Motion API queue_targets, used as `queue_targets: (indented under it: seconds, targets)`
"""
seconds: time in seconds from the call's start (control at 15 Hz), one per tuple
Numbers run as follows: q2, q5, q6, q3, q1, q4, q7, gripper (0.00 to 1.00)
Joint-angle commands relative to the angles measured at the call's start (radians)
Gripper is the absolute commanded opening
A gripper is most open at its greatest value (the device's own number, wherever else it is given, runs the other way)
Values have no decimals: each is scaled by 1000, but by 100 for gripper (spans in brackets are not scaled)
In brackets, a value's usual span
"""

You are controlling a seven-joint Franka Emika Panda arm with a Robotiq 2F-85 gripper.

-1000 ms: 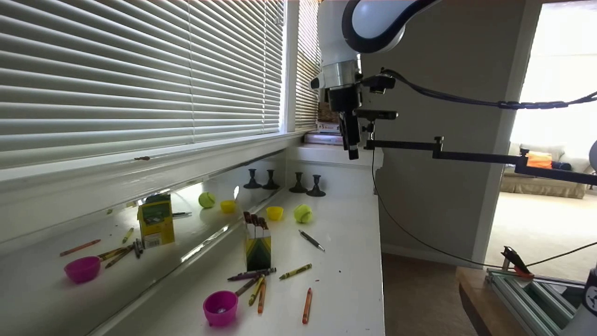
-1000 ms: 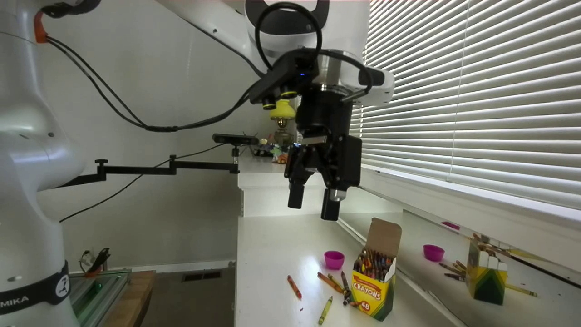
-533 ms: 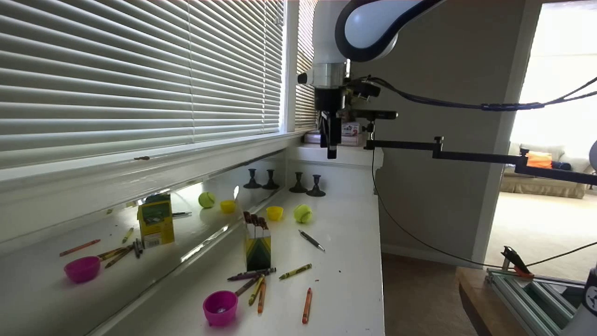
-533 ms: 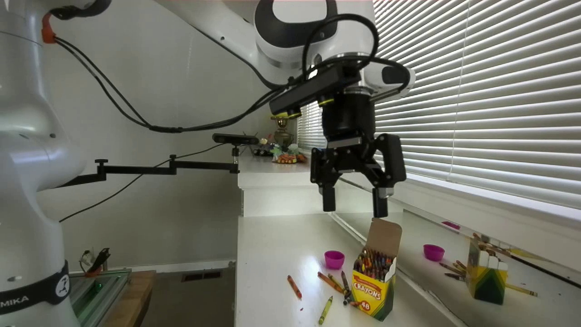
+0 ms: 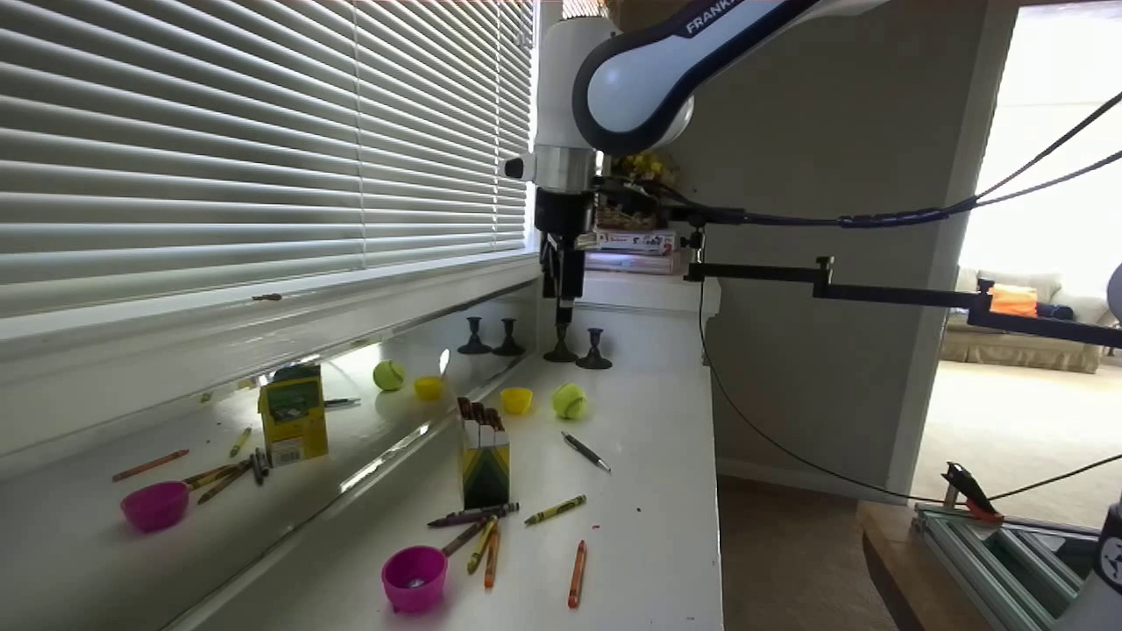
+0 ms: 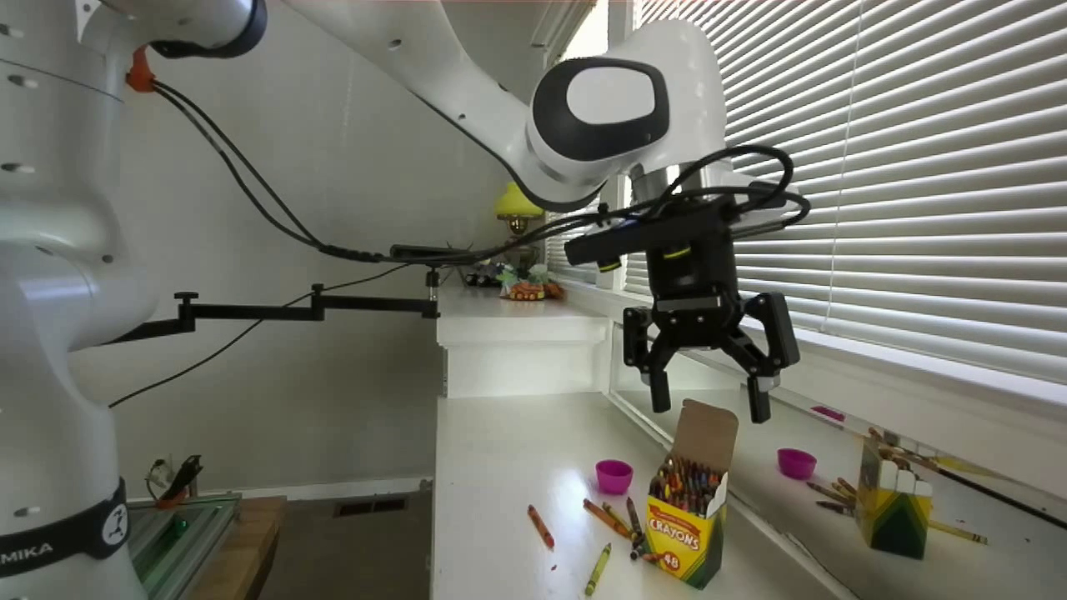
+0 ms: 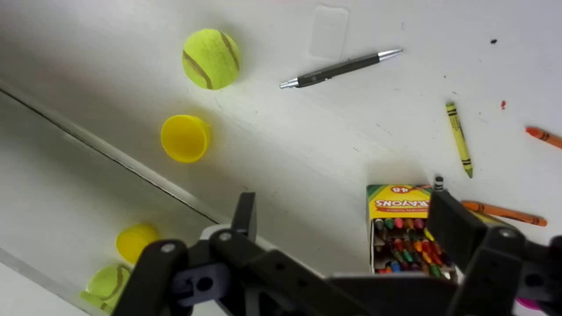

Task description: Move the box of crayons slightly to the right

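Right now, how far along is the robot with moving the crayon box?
Early, I'd guess. Done: the hand is open above the counter. Under way: perhaps lining up; it hangs higher than the crayon box, ungripped and upright. Left, probably: coming down, gripping the box, shifting it right.

the crayon box [image 7: 398, 207] stands open at four o'clock, partly hidden by the parted jaws; pen [image 7: 340, 70] at one, tennis ball [image 7: 211, 59] at eleven.

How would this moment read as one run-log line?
task: move box slightly right | gripper: open, empty, raised | box: upright, opened, on counter | nearby: loose crayons, pink cup | status: box not grasped
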Motion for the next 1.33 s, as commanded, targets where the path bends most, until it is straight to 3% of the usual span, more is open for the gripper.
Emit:
queue_targets:
  seconds: [0.0, 0.2, 0.27, 0.6, 0.73, 1.27]
  targets:
    - [95, 89, -4, 38, -27, 98, -28, 100]
    - [155, 136, -12, 54, -31, 143, 33, 100]
    - [101, 91, -3, 52, -28, 83, 14, 100]
    - [114, 91, -3, 55, -29, 88, 16, 100]
    - [142, 124, 70, 62, -38, 93, 13, 100]
    - [254, 225, 184, 125, -80, 143, -17, 99]
